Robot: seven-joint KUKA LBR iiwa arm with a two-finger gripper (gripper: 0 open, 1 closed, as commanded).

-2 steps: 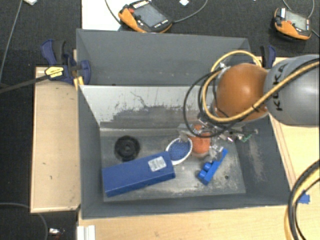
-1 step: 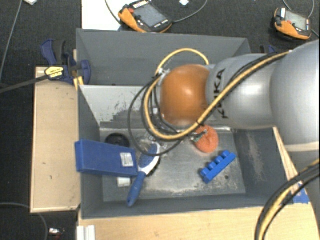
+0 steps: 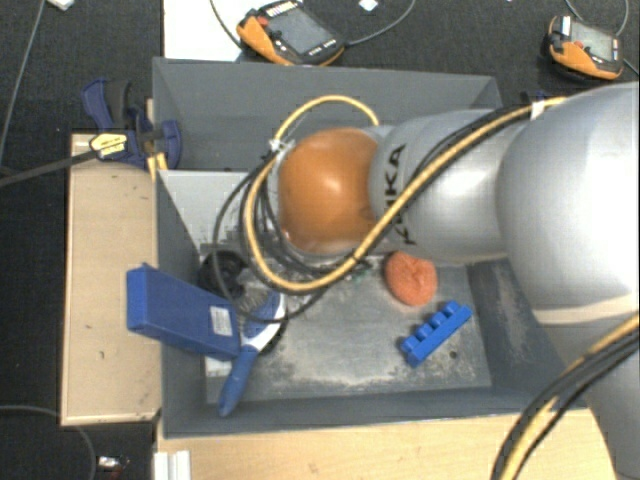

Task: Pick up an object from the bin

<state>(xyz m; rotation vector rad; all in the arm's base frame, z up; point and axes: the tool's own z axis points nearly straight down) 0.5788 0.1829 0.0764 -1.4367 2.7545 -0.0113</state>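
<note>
The grey metal bin (image 3: 340, 380) holds four loose things. The end effector (image 3: 252, 274) sits under the arm's orange wrist cover (image 3: 325, 193), low over the bin's left-centre; I cannot tell whether it is wide or narrow, or what it grips. Nearest to it are a flat blue box (image 3: 175, 313) leaning at the left wall and a blue-handled tool (image 3: 237, 373) just beside that box. An orange-red lump (image 3: 411, 278) and a blue toothed brick (image 3: 434, 331) lie apart on the right.

You see a dark floor (image 3: 40, 88), a white sheet (image 3: 200, 8) at the top, an orange-and-black device (image 3: 290, 33) beside it, a second device (image 3: 585, 50) far right, and cables (image 3: 40, 169).
</note>
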